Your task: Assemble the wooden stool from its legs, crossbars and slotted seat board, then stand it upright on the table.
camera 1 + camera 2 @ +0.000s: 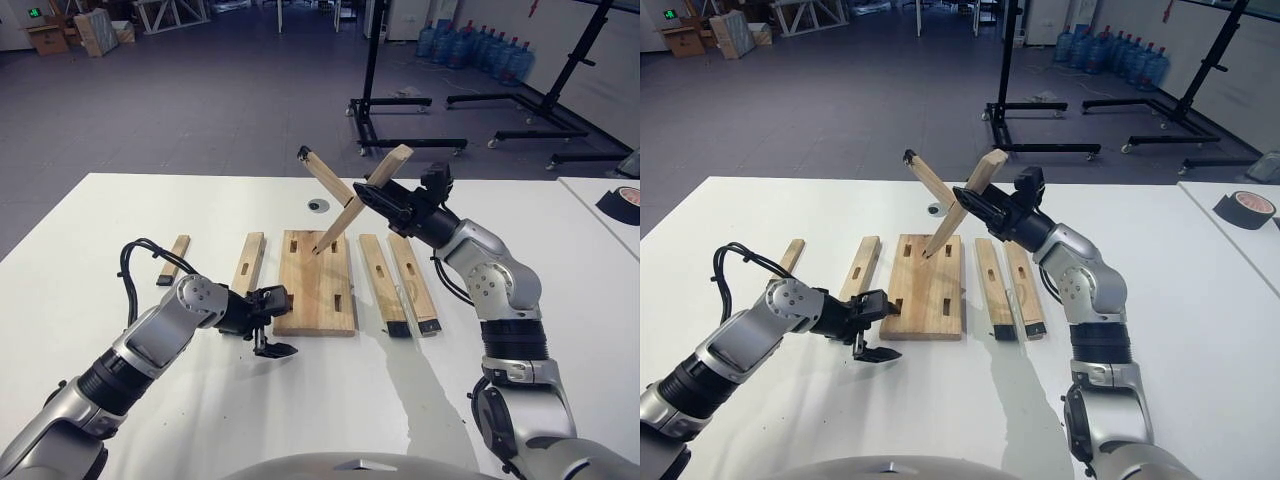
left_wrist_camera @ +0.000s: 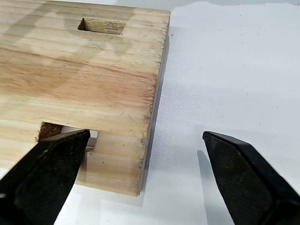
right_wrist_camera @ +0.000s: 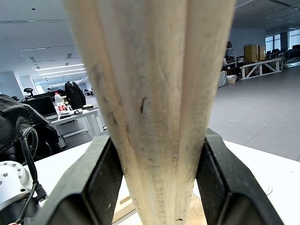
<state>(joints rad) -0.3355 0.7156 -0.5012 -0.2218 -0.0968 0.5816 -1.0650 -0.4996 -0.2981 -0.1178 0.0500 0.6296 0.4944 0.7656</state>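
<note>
Seat board lies flat in the middle of the white table, and we count one of it. The left wrist view shows two of its slots. Six wooden sticks make up the rest. Two of them form a crossed pair held in the air over the board's far end. Its lower tip hovers above the board beside a slot, so it is not seated. The right gripper is clamped on this pair, one finger on each side of the wood.

Left of the board lie a longer stick and, farther out, a short stick. Right of it, two dark-tipped sticks lie side by side.

At the board's near left corner the left gripper hangs with its fingers spread. One finger is over a slot and the other over bare table.

A tape roll sits far right of the board.
</note>
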